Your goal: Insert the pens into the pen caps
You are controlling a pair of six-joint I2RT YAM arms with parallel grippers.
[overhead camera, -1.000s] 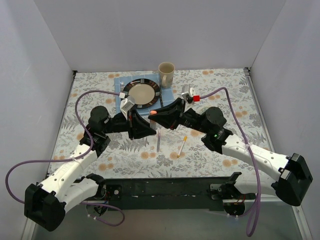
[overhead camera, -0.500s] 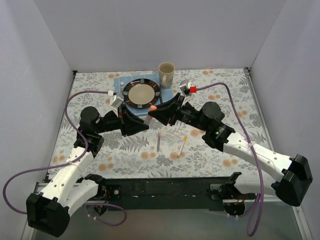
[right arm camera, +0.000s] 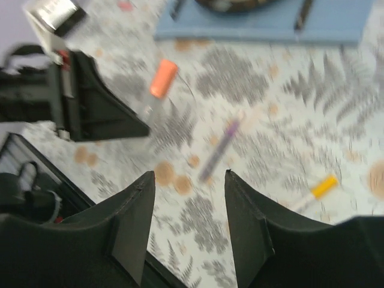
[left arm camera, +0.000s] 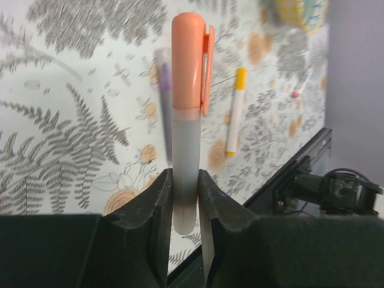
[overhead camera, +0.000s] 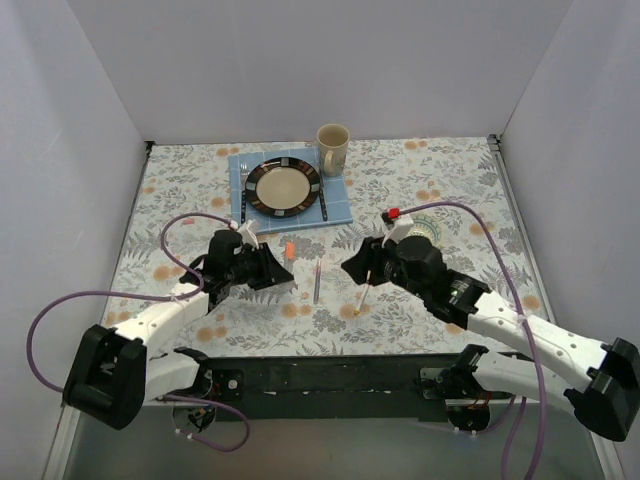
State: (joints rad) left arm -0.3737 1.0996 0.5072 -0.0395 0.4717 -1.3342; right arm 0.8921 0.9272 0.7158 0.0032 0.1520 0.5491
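- The orange pen (left arm camera: 185, 150) stood upright at centre frame in the left wrist view. Its orange cap (left arm camera: 192, 60) was seated on the top end, so that one looked finished.
- The left gripper (left arm camera: 185, 198) was pinched narrow on the lower barrel at the bottom of the frame. The capped end stuck out clear above the fingers, and that low grip probably left room for the cap to go on.
- Behind it, flat on the floral table (overhead camera: 450, 180), lay the purple pen (left arm camera: 163, 102) and, further right, the yellow pen (left arm camera: 235, 111), apart from each other.
- In the top view the right gripper (overhead camera: 350, 268) hovered at centre right, jaws spread wide with nothing between them.
- The purple pen lay just to its left and the yellow pen just below it.
- Open and empty like that, it looked ready for the next pen. No loose cap could be made out.
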